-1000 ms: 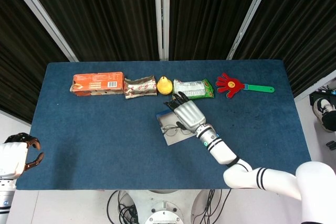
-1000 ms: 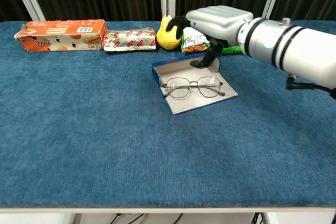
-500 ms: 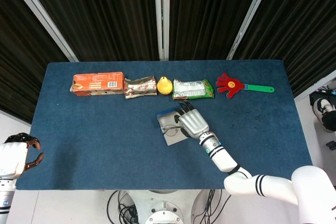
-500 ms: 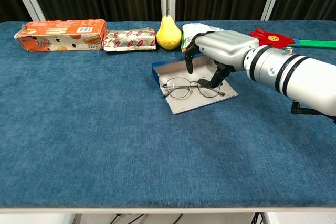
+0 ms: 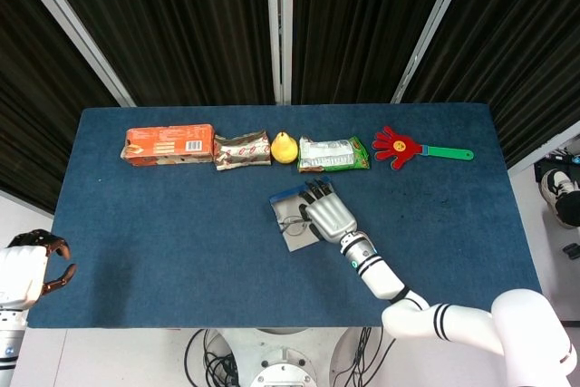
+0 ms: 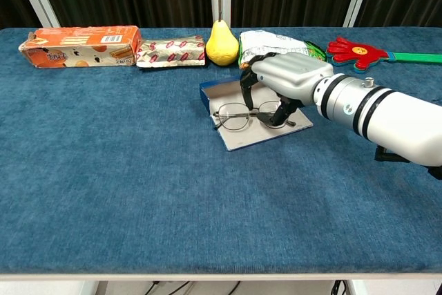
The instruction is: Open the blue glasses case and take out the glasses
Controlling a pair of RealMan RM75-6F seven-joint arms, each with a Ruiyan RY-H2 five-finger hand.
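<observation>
Robot lab or test booth: blue felt-covered surface [image 5: 163, 233] backed by black pleated curtains [image 5: 190, 24] on white metal frame poles [image 5: 280, 24], loose cables [image 5: 213, 364] under the rig.

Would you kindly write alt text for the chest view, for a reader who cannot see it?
The right hand reaches down over the glasses, which lie in the open blue case on a blue table, its fingers at the frame. Along the far edge sit an orange box, a foil packet, a pear, a green snack bag and a red hand clapper.
</observation>
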